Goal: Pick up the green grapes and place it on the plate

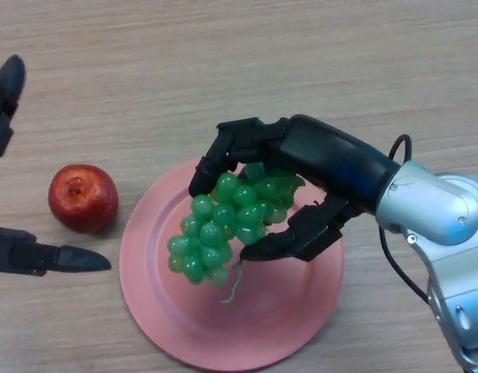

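A bunch of green grapes (219, 225) hangs over the pink plate (270, 318); whether its lower end touches the plate I cannot tell. My right hand (316, 159) comes in from the right, its fingers curled over the top of the bunch and its thumb (289, 239) pinching from below. My left hand (29, 256) shows at the left edge with straight fingers, empty, held well above the table.
A red apple (83, 197) lies on the wooden table (223, 62) just left of the plate, between the plate and my left hand.
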